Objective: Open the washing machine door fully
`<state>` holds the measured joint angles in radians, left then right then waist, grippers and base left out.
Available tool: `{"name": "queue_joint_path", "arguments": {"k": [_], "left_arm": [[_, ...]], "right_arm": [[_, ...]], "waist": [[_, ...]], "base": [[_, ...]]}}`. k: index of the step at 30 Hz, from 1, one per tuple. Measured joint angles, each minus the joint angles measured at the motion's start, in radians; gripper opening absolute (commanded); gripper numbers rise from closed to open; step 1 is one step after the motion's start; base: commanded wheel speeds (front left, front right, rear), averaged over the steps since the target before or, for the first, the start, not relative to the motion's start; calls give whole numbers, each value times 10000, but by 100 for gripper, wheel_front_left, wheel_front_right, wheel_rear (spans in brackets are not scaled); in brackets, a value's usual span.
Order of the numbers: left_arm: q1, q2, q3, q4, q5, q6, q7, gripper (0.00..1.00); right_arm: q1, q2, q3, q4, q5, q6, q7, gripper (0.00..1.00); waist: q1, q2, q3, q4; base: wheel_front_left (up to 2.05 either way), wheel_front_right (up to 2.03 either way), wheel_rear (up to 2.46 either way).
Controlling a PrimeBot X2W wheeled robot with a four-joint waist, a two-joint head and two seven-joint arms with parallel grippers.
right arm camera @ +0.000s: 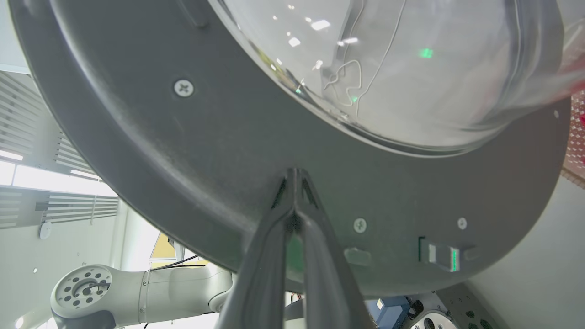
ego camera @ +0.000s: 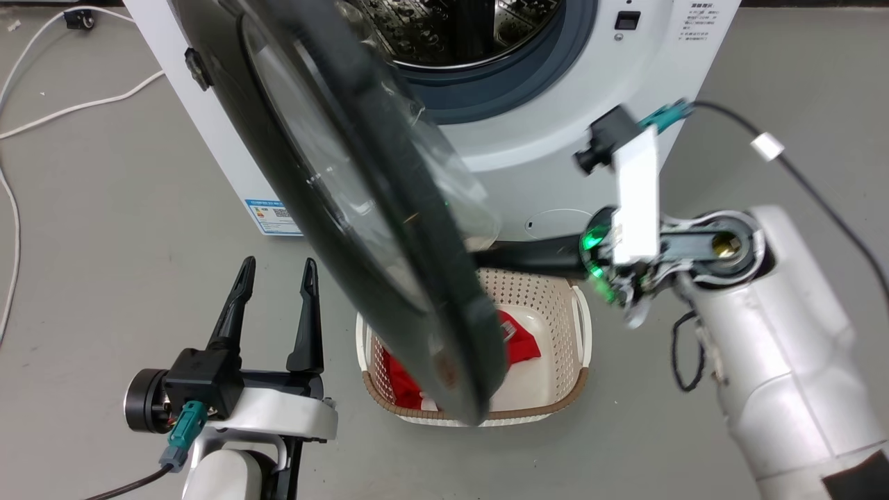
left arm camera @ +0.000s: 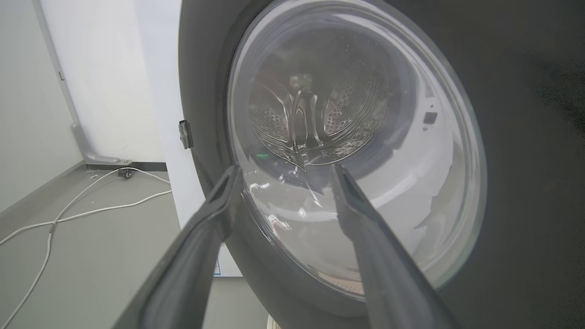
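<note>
Right tool (right arm camera: 292, 178), clenched empty, touches matte washing machine door (right arm camera: 183, 151) rim (bulging glass nearby); left tool (ego camera: 278, 267) gapes.

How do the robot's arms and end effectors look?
Both forearms are glossy white. The left end effector has two long black fingers, a teal connector and a black cable. The right end effector shows green light and a white bracket.

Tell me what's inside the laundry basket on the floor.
A red cloth lies in the basket, on its pale bottom. The washing machine door cuts across the basket's middle, so whatever else lies beneath that part is hidden.
</note>
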<state>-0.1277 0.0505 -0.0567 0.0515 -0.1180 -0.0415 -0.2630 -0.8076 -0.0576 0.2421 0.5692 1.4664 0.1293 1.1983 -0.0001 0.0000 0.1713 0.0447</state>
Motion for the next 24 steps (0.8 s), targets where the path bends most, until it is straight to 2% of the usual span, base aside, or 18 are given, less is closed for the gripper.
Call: {"name": "queue_joint_path", "arguments": {"k": [6, 11, 18, 24], "left_arm": [[59, 2, 31, 27, 25, -25, 0, 100], [220, 0, 98, 48, 25, -31, 0, 100], [438, 0, 242, 98, -54, -48, 0, 100], [715, 2, 474, 82, -40, -88, 0, 100]], "right_arm": [[395, 48, 1225, -658, 640, 2, -773, 0], [798, 50, 1444, -1089, 642, 2, -1812, 0], [1781, 59, 318, -2096, 52, 2, -5122, 0], [3289, -182, -589, -2974, -303, 2, -7083, 0]], "waist": [[1, 0, -104, -73], [0, 0, -255, -195], [0, 0, -678, -419], [0, 0, -1060, -669]], "base": [[0, 0, 0], [0, 0, 0], [0, 0, 0], [0, 0, 0]]}}
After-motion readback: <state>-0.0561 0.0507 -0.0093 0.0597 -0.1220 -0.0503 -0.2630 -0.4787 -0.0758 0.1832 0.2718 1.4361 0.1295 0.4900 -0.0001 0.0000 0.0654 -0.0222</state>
